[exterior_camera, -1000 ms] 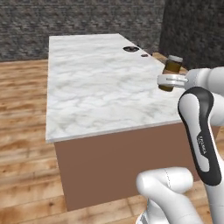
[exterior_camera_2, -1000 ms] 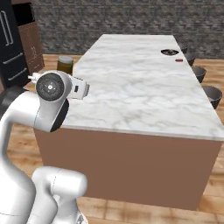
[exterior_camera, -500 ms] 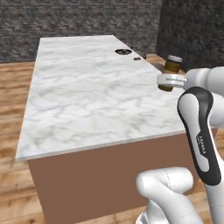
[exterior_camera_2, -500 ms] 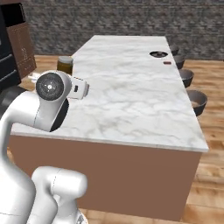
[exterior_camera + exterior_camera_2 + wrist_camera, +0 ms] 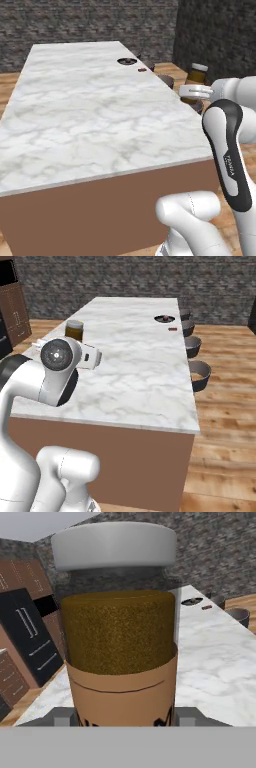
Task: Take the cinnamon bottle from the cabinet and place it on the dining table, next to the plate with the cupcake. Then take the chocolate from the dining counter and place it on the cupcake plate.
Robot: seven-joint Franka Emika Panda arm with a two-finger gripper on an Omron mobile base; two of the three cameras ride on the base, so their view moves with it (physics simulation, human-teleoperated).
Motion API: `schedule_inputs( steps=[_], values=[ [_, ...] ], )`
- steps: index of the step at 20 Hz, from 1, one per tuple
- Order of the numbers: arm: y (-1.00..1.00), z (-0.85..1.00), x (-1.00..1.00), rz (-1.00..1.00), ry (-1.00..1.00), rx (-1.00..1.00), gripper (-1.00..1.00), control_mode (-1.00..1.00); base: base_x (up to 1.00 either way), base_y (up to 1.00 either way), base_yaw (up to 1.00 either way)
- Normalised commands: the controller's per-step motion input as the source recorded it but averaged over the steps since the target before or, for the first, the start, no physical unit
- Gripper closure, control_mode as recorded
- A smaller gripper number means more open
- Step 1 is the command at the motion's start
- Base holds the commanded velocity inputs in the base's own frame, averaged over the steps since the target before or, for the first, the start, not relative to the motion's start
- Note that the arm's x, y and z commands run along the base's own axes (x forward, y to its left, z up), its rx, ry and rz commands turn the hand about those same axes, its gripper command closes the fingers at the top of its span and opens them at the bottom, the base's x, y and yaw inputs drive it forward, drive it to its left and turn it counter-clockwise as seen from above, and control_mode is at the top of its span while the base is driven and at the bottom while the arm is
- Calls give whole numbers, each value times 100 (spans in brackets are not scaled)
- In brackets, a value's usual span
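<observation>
Hand view: cinnamon bottle (image 5: 119, 632) upright, dead center of frame, clamped between the claw's (image 5: 120, 717) jaws at bottom.

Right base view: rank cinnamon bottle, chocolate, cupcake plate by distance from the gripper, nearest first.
1. Cinnamon bottle: held upright in the gripper, at the table's near left edge.
2. Chocolate: far right part of the dining table, just this side of the plate.
3. Plate with the cupcake: slightly beyond the chocolate, near the table's far right edge.
</observation>
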Motion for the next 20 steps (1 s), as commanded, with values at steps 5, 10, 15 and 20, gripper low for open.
schedule_inputs(
  steps=[5, 10, 15, 20],
  values=[
    [0, 0, 0, 0, 0, 0, 100, 100, 27, -72, 0],
    [0, 0, 0, 0, 0, 0, 100, 100, 25, -73, 0],
    [0, 0, 0, 0, 0, 0, 100, 100, 28, -72, 0],
    [0, 0, 0, 0, 0, 0, 100, 100, 29, -71, 0]
  ],
)
